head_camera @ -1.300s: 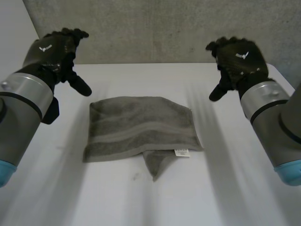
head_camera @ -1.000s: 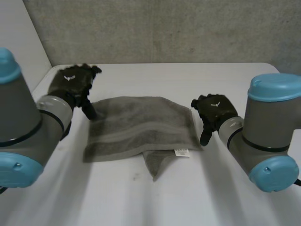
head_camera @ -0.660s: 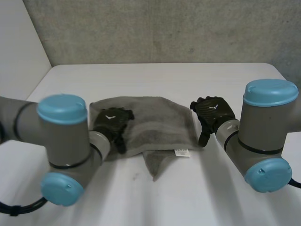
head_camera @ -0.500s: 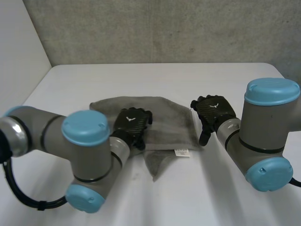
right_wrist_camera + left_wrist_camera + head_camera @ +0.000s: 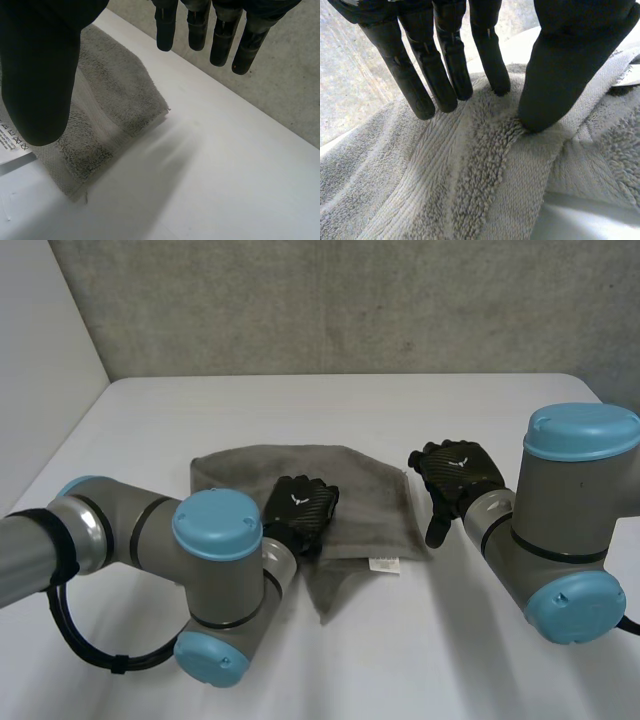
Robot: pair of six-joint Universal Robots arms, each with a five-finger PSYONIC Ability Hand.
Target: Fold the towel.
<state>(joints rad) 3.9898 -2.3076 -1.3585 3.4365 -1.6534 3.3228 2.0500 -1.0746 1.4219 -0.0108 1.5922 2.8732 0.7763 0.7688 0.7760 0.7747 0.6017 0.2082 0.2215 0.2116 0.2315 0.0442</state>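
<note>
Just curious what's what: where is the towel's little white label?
In the head view the label lies on the towel's near edge, between the left hand and the right hand.

The left arm (image 5: 120,535) and right arm (image 5: 570,505) are built of grey cylinders, ringed in black and closed with round light-blue caps (image 5: 217,524). The left hand (image 5: 300,512) and right hand (image 5: 455,478) are black, each marked with a white emblem (image 5: 297,498); the fingers (image 5: 442,70) are slim and segmented.
</note>
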